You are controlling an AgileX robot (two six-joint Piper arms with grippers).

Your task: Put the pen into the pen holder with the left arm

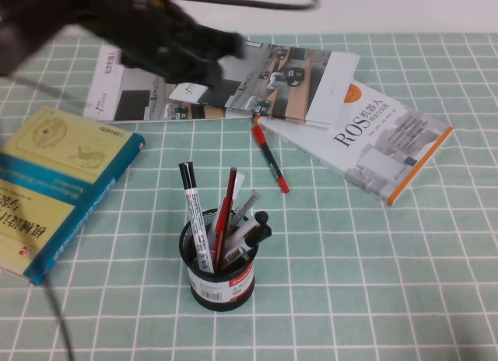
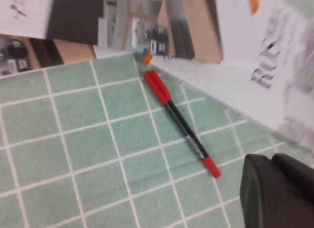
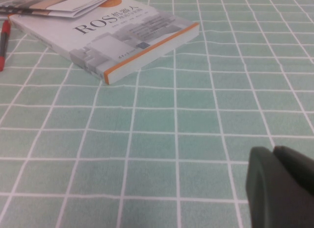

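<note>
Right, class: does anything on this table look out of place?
Yes: the pen lies loose on the cloth beside the ROS book, outside the pen holder. The left gripper hovers over the magazines; the right gripper hangs over bare cloth.

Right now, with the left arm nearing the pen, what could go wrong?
The pen lies against the white book, so the left pincer could bump the book. The pen holder is crowded, so the pen may snag. The right pincer sits low over the tablecloth.
</note>
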